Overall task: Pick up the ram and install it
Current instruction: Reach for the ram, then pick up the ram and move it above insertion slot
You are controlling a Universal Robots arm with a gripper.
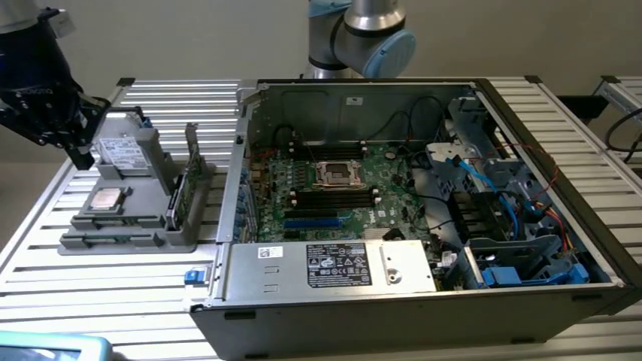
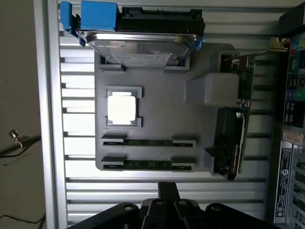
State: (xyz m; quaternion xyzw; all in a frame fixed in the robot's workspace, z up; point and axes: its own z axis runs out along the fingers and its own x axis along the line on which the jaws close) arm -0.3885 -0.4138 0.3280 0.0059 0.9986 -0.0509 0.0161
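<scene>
Closed black fingers of the gripper hold nothing, hanging over the slatted table just off the gray tray. On that tray the ram lies in a slot, with a second stick parallel beside it, nearer the gripper. Beyond them sits a silver processor. An open computer case stands at the exterior view's right.

Your tray at 9 o'clock in the exterior view is plain grey, on a silver table striped with ribs. Ram dark green, processor silver-white, hard drive silver with a blue bracket. Gripper black. Case at 3 o'clock grey, its large label black with white print, motherboard green, cables blue. Arm joint at 12 o'clock pale blue.
</scene>
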